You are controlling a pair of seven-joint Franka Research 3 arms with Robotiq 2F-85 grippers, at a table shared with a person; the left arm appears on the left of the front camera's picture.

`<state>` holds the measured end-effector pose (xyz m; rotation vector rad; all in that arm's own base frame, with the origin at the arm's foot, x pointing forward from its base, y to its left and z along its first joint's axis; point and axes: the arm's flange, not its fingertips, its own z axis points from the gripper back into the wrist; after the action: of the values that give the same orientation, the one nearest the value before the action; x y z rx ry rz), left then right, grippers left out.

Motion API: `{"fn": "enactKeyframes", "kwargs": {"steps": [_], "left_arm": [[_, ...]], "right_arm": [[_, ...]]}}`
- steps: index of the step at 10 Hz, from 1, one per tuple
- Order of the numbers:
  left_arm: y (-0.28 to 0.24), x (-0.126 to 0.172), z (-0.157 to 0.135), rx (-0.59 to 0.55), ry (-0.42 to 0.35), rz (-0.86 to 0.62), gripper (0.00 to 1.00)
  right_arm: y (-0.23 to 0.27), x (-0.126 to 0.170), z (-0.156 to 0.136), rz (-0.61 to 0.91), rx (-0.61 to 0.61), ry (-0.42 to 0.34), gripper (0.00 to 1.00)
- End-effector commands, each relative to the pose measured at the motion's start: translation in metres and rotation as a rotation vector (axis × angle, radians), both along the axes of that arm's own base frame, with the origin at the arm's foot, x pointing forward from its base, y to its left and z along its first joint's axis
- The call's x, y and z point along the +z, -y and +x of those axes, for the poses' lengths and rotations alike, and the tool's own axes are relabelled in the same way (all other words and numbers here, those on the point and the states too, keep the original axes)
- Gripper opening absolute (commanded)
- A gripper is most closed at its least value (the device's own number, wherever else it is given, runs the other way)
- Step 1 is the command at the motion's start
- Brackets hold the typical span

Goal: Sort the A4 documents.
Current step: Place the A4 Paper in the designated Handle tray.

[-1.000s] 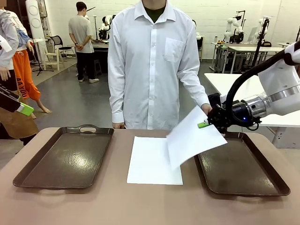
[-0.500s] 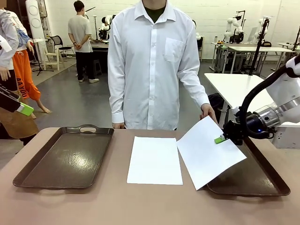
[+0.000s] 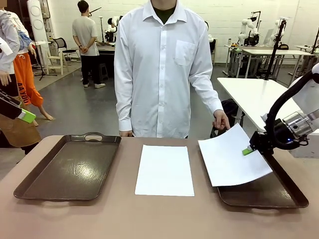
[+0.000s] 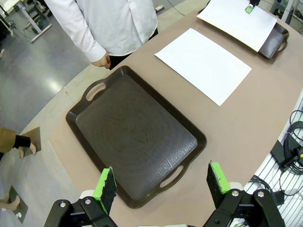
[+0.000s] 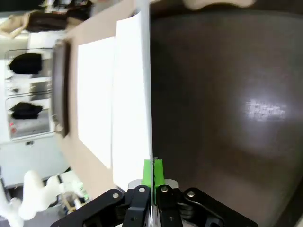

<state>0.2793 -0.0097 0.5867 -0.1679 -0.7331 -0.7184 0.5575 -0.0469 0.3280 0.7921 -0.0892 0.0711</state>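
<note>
One sheet (image 3: pixel 229 162) in right tool (image 3: pixel 247 151)

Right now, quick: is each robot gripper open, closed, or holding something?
The left gripper: open, holding nothing.
The right gripper: closed on an A4 sheet, above the right tray.

The right gripper (image 5: pixel 152 174) pinched an A4 sheet (image 5: pixel 132 94) by its edge, over the dark brown tray (image 5: pixel 227 109); a second A4 sheet (image 5: pixel 94 85) lay flat on the table (image 5: pixel 99 19).
</note>
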Motion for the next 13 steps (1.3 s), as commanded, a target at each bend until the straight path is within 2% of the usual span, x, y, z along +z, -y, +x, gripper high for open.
{"fn": "enactKeyframes", "kwargs": {"steps": [1, 2, 7, 10, 13], "left_arm": [[-0.001, 0.000, 0.000, 0.001, -0.001, 0.000, 1.00], [-0.001, 0.000, 0.000, 0.001, -0.001, 0.000, 1.00], [-0.001, 0.000, 0.000, 0.001, -0.001, 0.000, 1.00], [-0.001, 0.000, 0.000, 0.001, -0.001, 0.000, 1.00], [-0.001, 0.000, 0.000, 0.001, -0.001, 0.000, 1.00]], "right_arm": [[-0.010, -0.010, -0.011, -0.151, -0.027, -0.033, 0.01], [-0.009, -0.018, -0.005, -0.205, 0.012, -0.057, 0.01], [0.001, -0.008, -0.002, -0.232, 0.047, -0.068, 0.01], [0.006, -0.011, -0.006, -0.239, 0.016, -0.069, 0.01], [0.013, -0.017, -0.010, -0.236, -0.071, -0.091, 0.01]]}}
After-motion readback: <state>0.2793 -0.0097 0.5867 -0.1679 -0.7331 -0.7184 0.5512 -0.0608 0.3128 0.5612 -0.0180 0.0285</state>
